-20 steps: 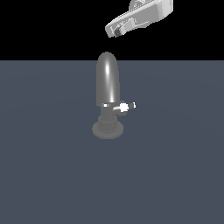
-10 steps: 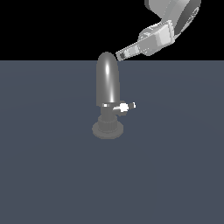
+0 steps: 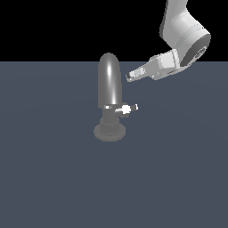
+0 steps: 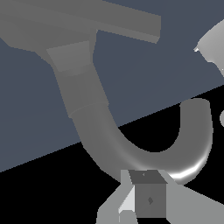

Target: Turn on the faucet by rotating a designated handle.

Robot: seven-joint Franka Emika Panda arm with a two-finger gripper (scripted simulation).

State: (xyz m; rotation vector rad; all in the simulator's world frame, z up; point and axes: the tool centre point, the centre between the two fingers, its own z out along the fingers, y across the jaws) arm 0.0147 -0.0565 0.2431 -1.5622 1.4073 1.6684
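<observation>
Grey-blue table [image 3: 53, 178], black background. Faucet [image 3: 109, 84] upright mid-table; handle [image 3: 122, 108] juts from neck toward exterior view's right. Gripper [image 3: 130, 76] hovers beside spout top, above handle, apart; jaws' spread unclear.

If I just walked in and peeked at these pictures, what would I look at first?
Probably the shiny grey faucet standing alone in the middle of the dark floor, with its little glinting handle sticking out toward the exterior view's right. Next, the big white robot arm coming down from the upper right, its gripper pointing at the faucet, above the handle and not touching it.
</observation>
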